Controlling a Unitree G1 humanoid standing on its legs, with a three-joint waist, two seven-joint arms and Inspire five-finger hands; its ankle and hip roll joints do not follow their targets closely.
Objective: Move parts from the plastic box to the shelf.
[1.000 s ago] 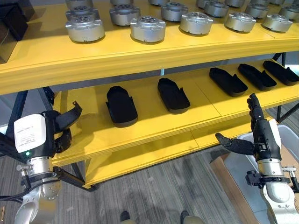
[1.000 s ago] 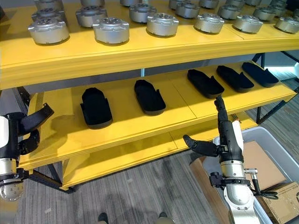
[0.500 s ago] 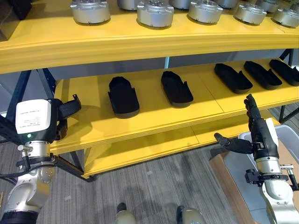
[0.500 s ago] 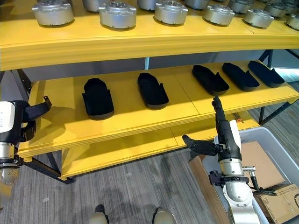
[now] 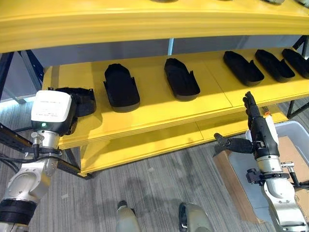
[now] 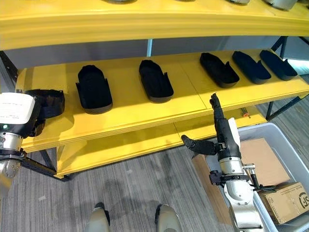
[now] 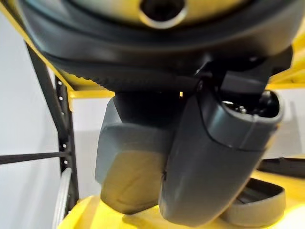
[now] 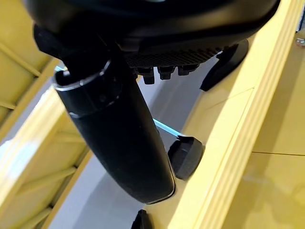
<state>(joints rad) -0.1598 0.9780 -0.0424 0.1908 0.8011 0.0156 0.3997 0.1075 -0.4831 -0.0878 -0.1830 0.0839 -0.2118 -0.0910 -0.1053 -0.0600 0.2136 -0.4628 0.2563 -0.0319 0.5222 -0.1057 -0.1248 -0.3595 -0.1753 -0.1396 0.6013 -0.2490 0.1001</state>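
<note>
1. Left eye view: the left hand (image 5: 79,100) curls round a black part (image 5: 87,99) at the left end of the yellow shelf (image 5: 159,118), held above its middle board. Five more black parts lie further along this board. Let go too near the edge, the part could likely tip off.
2. Right eye view: the right hand (image 6: 217,126) stands below the shelf's front edge, fingers straight, thumb out, empty. Beside it, as in the left eye view, the grey box (image 6: 270,145) shows cardboard inside.
3. Left wrist view: up close, the held part hangs above the yellow board.
4. Right wrist view: the straight thumb (image 8: 119,138) points across the shelf edge, which it might clip.
</note>
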